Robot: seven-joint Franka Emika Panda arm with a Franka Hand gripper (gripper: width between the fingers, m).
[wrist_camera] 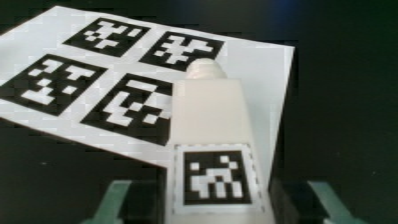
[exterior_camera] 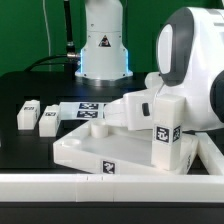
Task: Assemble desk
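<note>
The white desk top (exterior_camera: 85, 150) lies flat at the front middle of the exterior view, with a tag on it and a short peg-like part (exterior_camera: 97, 124) at its far edge. My gripper (exterior_camera: 163, 108) is at its right end, shut on a white square leg (exterior_camera: 165, 135) with a black-and-white tag, held nearly flat, low over the table. In the wrist view the leg (wrist_camera: 214, 120) runs out from between my fingers (wrist_camera: 118, 198), its round screw tip (wrist_camera: 205, 69) over the marker board (wrist_camera: 107, 70). Two more legs (exterior_camera: 27, 113) (exterior_camera: 50, 121) lie at the exterior view's left.
The long white border wall (exterior_camera: 100, 187) runs along the front edge. The marker board (exterior_camera: 86, 108) lies behind the desk top. The robot base (exterior_camera: 103, 45) stands at the back. My arm's big white housing (exterior_camera: 195, 60) fills the exterior view's right.
</note>
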